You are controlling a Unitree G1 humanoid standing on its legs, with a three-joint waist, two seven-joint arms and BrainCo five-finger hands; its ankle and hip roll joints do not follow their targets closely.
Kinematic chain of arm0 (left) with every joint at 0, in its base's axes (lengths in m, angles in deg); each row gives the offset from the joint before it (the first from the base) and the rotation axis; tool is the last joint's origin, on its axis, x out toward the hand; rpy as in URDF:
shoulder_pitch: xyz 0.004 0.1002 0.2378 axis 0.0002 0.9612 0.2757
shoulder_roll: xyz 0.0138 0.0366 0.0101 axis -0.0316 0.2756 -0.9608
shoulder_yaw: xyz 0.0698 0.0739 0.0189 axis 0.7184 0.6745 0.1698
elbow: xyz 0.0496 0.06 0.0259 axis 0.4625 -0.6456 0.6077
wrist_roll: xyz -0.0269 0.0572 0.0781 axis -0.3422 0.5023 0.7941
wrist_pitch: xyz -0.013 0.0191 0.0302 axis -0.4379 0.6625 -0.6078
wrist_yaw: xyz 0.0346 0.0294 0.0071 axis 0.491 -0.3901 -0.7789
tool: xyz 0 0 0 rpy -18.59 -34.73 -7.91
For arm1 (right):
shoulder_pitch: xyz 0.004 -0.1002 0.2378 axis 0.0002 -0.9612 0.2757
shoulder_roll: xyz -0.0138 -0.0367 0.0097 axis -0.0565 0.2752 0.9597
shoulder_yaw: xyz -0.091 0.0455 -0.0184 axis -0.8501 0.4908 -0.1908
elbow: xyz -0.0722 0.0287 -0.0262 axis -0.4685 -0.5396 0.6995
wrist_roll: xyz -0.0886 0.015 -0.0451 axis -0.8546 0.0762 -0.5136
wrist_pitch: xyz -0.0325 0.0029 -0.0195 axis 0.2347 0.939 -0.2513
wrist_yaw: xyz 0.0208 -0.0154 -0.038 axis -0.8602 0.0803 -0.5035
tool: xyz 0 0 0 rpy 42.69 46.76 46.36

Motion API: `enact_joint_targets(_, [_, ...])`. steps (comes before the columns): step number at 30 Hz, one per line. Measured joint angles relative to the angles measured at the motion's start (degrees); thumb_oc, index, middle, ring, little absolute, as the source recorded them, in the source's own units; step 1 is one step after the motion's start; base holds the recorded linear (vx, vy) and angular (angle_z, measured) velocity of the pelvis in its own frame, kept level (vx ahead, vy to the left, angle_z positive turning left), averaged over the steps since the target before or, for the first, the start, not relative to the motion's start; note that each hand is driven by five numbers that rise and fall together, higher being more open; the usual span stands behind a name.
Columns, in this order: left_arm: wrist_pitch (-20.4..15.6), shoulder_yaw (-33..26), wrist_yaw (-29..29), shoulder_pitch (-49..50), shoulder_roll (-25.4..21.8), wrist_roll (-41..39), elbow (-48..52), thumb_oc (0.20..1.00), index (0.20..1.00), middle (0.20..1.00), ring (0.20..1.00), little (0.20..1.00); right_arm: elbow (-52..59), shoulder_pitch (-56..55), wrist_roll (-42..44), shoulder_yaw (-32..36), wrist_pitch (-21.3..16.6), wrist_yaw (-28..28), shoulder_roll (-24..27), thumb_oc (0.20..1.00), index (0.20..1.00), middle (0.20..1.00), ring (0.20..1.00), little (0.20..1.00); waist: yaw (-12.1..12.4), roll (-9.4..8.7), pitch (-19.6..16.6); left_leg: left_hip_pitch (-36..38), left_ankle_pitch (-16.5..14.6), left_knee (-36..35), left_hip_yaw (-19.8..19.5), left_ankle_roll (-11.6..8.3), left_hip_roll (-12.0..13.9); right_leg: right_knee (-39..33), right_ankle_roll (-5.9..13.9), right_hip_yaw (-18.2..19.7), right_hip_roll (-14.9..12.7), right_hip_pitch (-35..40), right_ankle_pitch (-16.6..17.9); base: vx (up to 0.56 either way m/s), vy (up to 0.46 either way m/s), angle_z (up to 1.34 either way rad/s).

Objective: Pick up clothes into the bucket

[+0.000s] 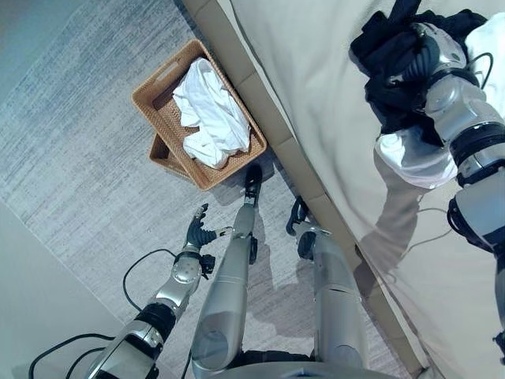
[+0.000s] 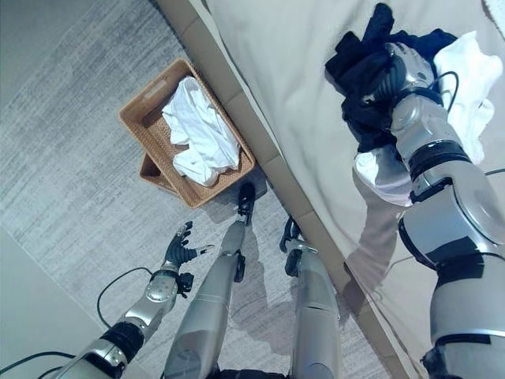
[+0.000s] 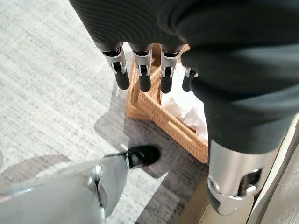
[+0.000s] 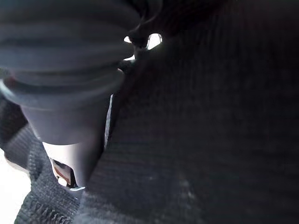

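A black garment (image 1: 384, 49) lies bunched on the bed, on top of a white garment (image 1: 412, 160). My right hand (image 1: 427, 49) is sunk into the black bunch with its fingers spread in the cloth; in the right wrist view, black knit fabric (image 4: 210, 130) presses against the palm. The woven basket (image 1: 155, 81) stands on the carpet beside the bed with a crumpled white garment (image 1: 209, 114) inside. My left hand (image 1: 199, 230) hangs low over the carpet, near the basket, fingers (image 3: 145, 77) straight and holding nothing.
The beige bed (image 1: 316, 71) fills the right side, its frame edge (image 1: 272, 130) running diagonally right beside the basket. A second basket (image 1: 163, 155) peeks out under the first. Grey carpet (image 1: 71, 142) stretches to the left.
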Motion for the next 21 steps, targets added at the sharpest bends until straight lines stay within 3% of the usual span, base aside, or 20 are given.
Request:
enact_joint_targets(2, [0.12, 0.01, 0.39, -0.02, -0.06, -0.68, 0.0, 1.0, 1.0, 1.0, 1.0, 1.0, -0.88, 0.32, -0.01, 0.65, 0.4, -0.46, -0.07, 1.0, 1.0, 1.0, 1.0, 1.0, 0.26, 0.01, -0.01, -0.05, 0.01, 0.01, -0.08, 0.01, 0.0, 0.05, -0.01, 0.0, -0.01, -0.09, -0.01, 0.0, 0.0, 0.0])
enact_joint_targets(3, [0.32, 0.03, 0.53, -0.02, -0.08, -1.18, -0.02, 1.0, 1.0, 1.0, 1.0, 1.0, -1.02, 0.42, -0.01, 0.96, 0.55, -0.71, -0.09, 0.627, 0.627, 0.627, 0.627, 0.627, 0.33, 0.01, -0.01, -0.11, -0.02, 0.0, -0.13, -0.02, -0.01, 0.05, -0.02, -0.01, -0.01, -0.12, -0.01, 0.0, 0.0, 0.0])
enact_joint_targets(4, [0.48, 0.03, 0.79, -0.04, -0.15, -1.67, -0.03, 1.0, 1.0, 1.0, 1.0, 1.0, -1.01, 0.7, 0.0, 0.96, 0.6, -0.88, -0.09, 0.354, 0.354, 0.354, 0.354, 0.354, 0.27, 0.02, -0.02, -0.22, -0.09, -0.01, -0.13, -0.11, -0.05, 0.04, -0.02, 0.01, -0.03, -0.26, -0.01, 0.0, 0.0, 0.0])
enact_joint_targets(5, [0.53, 0.03, 0.94, -0.07, -0.17, -1.68, -0.03, 1.0, 1.0, 1.0, 1.0, 1.0, -1.01, 0.9, 0.01, 1.01, 0.6, -0.86, -0.09, 0.2, 0.2, 0.2, 0.2, 0.2, 0.24, 0.04, -0.03, -0.29, -0.09, -0.02, -0.12, -0.11, -0.08, 0.07, -0.02, 0.03, -0.05, -0.35, -0.01, 0.0, 0.0, 0.0])
enact_joint_targets(12, [1.04, -0.09, 1.03, -0.27, -0.16, -1.7, 0.3, 1.0, 1.0, 1.0, 1.0, 1.0, 2.15, 2.22, 2.24, 1.6, 1.4, -0.55, 0.28, 0.2, 0.2, 0.2, 0.2, 0.2, 0.16, 0.04, -0.04, -0.37, -0.01, -0.05, -0.09, -0.02, -0.08, 0.06, -0.03, 0.08, -0.04, -0.47, -0.01, 0.0, 0.0, 0.0])
enact_joint_targets(21, [0.92, -1.45, 0.53, -0.18, -0.43, -1.72, 2.69, 1.0, 1.0, 1.0, 1.0, 1.0, 18.42, 0.16, 11.04, 1.39, 0.06, 0.5, 4.6, 0.2, 0.2, 0.2, 0.2, 0.2, -1.29, -0.03, -0.03, -0.25, -0.05, 1.35, 0.53, -0.05, -0.07, 0.7, 0.0, 0.54, -0.03, -0.05, -0.07, -0.05, 0.007, -0.01])
